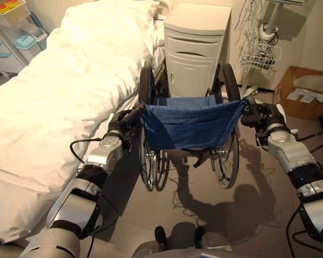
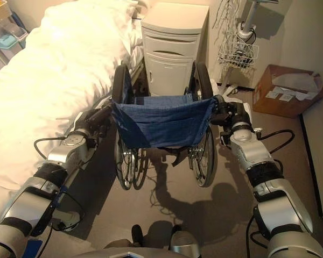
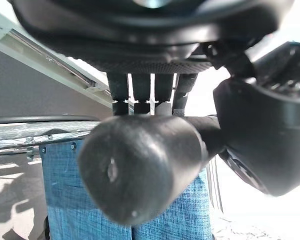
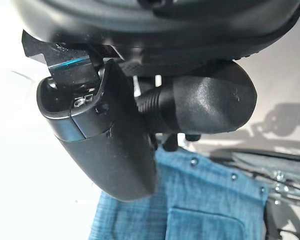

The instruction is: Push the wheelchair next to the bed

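A wheelchair with a blue fabric back [image 1: 189,123] and black wheels stands in front of me, between the bed [image 1: 64,91] on its left and open floor on its right. My left hand [image 1: 124,121] is shut on the left push handle [image 3: 140,170]; its fingers [image 3: 140,92] curl over the black grip and the thumb [image 3: 262,135] wraps beside it. My right hand [image 1: 258,115] is shut on the right push handle [image 4: 210,102], thumb [image 4: 102,140] across it. The chair's left wheel is close to the bed's edge.
A white bedside cabinet [image 1: 196,48] stands straight ahead of the wheelchair. A wire basket on a stand [image 1: 261,54] and a cardboard box [image 1: 304,91] are at the right rear. A cart with bins [image 1: 13,32] is beyond the bed, far left.
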Controlling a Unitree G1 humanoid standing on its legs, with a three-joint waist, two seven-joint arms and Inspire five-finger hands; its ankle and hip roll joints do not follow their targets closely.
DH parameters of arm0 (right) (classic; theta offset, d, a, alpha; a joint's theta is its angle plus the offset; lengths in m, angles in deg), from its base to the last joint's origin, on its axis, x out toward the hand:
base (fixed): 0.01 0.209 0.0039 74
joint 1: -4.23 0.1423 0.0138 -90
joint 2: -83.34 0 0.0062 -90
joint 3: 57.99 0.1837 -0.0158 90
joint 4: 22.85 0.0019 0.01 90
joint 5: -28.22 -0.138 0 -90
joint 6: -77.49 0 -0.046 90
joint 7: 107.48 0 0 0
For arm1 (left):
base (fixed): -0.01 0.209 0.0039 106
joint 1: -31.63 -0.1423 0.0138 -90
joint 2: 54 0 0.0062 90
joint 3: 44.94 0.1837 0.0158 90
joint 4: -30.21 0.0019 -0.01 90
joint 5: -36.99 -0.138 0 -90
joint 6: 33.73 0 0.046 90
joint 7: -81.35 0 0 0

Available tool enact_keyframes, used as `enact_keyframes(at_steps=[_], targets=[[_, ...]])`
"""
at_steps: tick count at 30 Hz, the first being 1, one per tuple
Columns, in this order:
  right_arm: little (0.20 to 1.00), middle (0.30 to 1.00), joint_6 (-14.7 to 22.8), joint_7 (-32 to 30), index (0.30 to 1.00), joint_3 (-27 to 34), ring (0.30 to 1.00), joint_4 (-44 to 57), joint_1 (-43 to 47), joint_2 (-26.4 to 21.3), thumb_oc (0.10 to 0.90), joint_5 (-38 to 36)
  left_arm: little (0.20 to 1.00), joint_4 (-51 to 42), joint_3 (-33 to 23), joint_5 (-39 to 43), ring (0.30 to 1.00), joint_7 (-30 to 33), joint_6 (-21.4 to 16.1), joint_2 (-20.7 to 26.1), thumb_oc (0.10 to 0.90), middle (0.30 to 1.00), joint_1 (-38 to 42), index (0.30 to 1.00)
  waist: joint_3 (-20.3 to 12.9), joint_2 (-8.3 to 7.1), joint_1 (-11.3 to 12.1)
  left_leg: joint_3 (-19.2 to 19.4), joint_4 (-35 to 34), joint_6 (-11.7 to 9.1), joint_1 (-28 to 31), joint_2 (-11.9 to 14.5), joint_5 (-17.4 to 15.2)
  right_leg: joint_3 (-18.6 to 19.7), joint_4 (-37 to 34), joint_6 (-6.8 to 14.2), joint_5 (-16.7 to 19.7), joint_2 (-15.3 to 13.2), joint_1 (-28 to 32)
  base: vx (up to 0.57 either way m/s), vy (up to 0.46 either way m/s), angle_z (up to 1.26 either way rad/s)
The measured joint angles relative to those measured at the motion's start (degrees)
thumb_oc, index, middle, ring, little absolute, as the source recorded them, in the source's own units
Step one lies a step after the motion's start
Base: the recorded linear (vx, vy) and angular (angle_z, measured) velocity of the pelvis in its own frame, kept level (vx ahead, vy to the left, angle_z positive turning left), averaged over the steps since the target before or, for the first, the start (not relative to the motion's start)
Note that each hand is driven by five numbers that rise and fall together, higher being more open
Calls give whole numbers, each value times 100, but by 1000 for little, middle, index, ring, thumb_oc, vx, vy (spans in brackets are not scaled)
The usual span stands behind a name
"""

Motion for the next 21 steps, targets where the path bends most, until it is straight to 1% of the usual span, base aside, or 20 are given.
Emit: enact_keyframes(at_steps=[6,7,9,13,16,19,21], targets=[[900,900,156,62,900,51,900,8,-54,11,800,-35,900,1,-56,67,900,41,0,-1,800,900,-31,900,0,0,2,-3,-64,-8,79,2,4,-7,-85,-1,1,23,87,0,0,0],[900,900,157,61,900,106,900,20,-79,17,800,-46,900,-4,-68,67,900,51,0,-1,800,900,-48,900,0,0,9,-3,-74,-9,84,3,4,-8,-92,-1,1,24,99,3,-9,3],[900,900,195,54,900,333,900,136,-229,28,800,-235,900,-185,-261,54,900,116,-13,-5,800,900,-208,900,1,-1,27,-4,-95,-10,95,2,5,-13,-119,0,1,29,121,0,0,0],[900,900,231,-18,900,662,900,326,-494,62,800,-257,900,-385,-419,-60,900,264,-85,-5,800,900,-383,900,2,-3,102,-8,-115,-12,123,5,3,-19,-153,0,1,35,159,0,0,0],[900,900,237,-214,900,797,900,338,-609,64,800,-280,900,-590,-587,-96,900,495,-219,4,800,900,-491,900,4,-6,185,-19,-117,-13,130,5,3,-24,-161,0,1,43,167,8,-20,3],[900,900,325,-444,900,1090,900,343,-836,73,800,-574,900,-672,-1005,-137,900,781,-338,61,800,900,-661,900,8,-13,248,-52,-116,-14,143,-2,4,-111,-197,2,2,51,214,19,-28,13],[900,900,372,-650,900,1165,900,343,-904,73,800,-690,900,-671,-1151,-235,900,938,-377,163,800,900,-773,900,11,-29,291,-119,-116,-13,148,-9,4,-145,-215,2,2,50,240,8,-14,12]])
